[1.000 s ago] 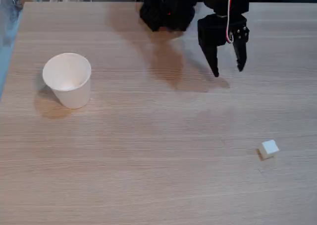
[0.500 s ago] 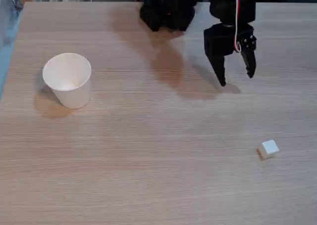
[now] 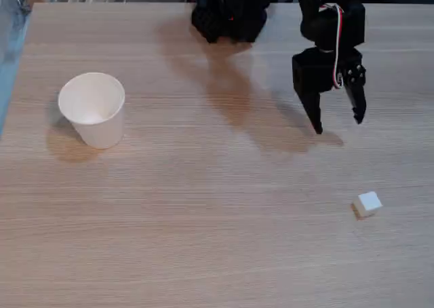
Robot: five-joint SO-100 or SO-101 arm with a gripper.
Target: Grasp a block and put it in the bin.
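Note:
In the fixed view a tiny white block (image 3: 367, 203) lies on the wooden table near the lower right. The bin, a white paper cup (image 3: 93, 109), stands upright at the left with its round rim open. My black gripper (image 3: 338, 125) hangs above the table at the upper right, open, with nothing between its two fingers. It is well above and slightly left of the block in the picture, and far to the right of the cup.
The arm's black base (image 3: 227, 13) sits at the table's far edge, centre. The wooden table (image 3: 217, 254) stretches bare between cup and block. A person's sleeve shows at the top left corner.
My gripper has moved right and toward the near side, closer to the block, staying open. Block and cup have not moved.

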